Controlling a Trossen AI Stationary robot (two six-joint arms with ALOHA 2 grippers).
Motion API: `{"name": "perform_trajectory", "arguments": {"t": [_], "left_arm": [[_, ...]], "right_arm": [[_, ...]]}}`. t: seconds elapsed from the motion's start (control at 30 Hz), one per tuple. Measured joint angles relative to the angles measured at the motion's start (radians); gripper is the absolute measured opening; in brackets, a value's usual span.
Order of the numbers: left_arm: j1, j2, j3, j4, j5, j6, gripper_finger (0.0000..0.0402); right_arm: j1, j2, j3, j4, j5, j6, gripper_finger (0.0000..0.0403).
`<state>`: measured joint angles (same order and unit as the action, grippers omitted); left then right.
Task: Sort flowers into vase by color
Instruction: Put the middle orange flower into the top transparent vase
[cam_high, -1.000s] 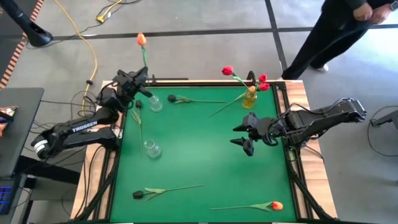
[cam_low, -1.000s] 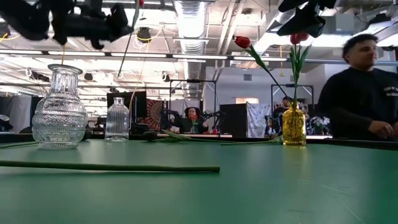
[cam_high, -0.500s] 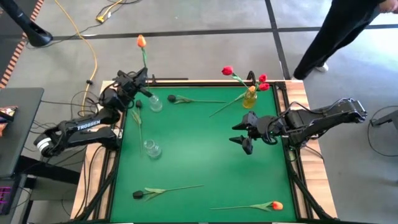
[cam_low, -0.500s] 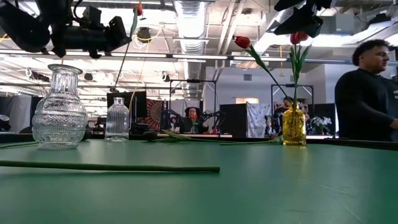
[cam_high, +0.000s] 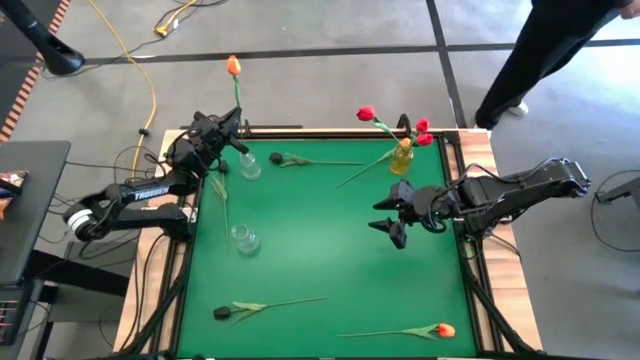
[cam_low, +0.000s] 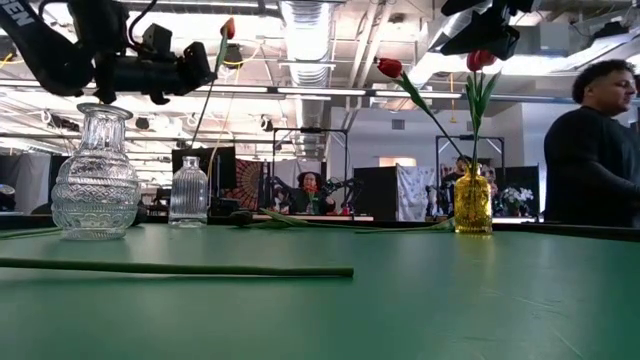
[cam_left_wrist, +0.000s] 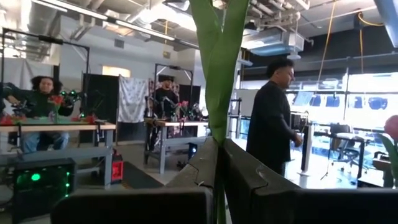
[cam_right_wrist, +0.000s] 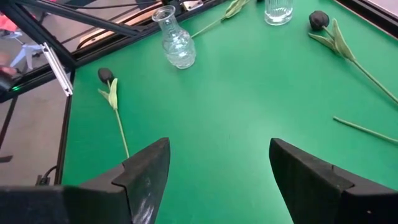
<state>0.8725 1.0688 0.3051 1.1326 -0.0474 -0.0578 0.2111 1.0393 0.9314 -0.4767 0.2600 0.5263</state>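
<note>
My left gripper (cam_high: 233, 133) is shut on an orange tulip (cam_high: 233, 66), raised above the table's far left corner beside a small clear vase (cam_high: 249, 165); in the low view the tulip's head (cam_low: 228, 28) stands above the gripper (cam_low: 205, 68). My right gripper (cam_high: 390, 215) hovers open over the table's right half, touching nothing. A yellow vase (cam_high: 402, 158) near the far edge holds red tulips (cam_high: 366, 114). Dark tulips (cam_high: 275, 158) (cam_high: 222, 313) and an orange tulip (cam_high: 445, 330) lie flat on the green mat. A larger clear vase (cam_high: 243, 238) stands on the left. My left gripper pinches the orange tulip between its two fingers at the leafy middle of the stem (cam_left_wrist: 217, 93). The fingers (cam_left_wrist: 245, 180) come level and lie across the stem. The tulip is lifted clear and nearly upright, head above the fingers, lower stem (cam_low: 197, 112) hanging below.
A third dark tulip (cam_high: 222, 167) lies along the left edge, and a loose stem (cam_high: 360, 172) lies beside the yellow vase. A long stem (cam_low: 180, 269) crosses the near mat. A person (cam_low: 595, 150) stands beyond the far right corner. Free mat (cam_high: 320, 230) lies in the middle.
My left gripper has come down and shifted slightly toward the table's right, carrying the orange tulip with it; the head now sits lower and a little farther right. The person beyond the table has walked toward the right.
</note>
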Motion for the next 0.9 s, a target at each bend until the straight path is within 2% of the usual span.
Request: {"name": "perform_trajectory", "arguments": {"t": [0.3,0.5,0.67,0.8,0.9], "left_arm": [[0.019,0.014,0.000,-0.022,0.044,-0.001,0.0000],[0.020,0.014,-0.050,-0.007,0.061,-0.008,0.0000],[0.020,0.014,-0.114,0.058,0.059,-0.014,0.0000],[0.029,0.013,-0.105,0.108,0.115,-0.017,0.0000],[0.033,0.013,-0.099,0.111,0.117,-0.025,0.0000]], "right_arm": [[0.000,0.000,0.000,0.000,0.000,0.007,0.0299],[0.000,0.000,0.000,0.000,-0.001,0.003,0.0299],[0.000,0.000,0.000,0.000,-0.001,-0.001,0.0299],[-0.001,0.000,0.000,-0.001,-0.001,-0.004,0.0299],[-0.005,0.000,0.000,0.000,-0.002,-0.004,0.0299]]}}
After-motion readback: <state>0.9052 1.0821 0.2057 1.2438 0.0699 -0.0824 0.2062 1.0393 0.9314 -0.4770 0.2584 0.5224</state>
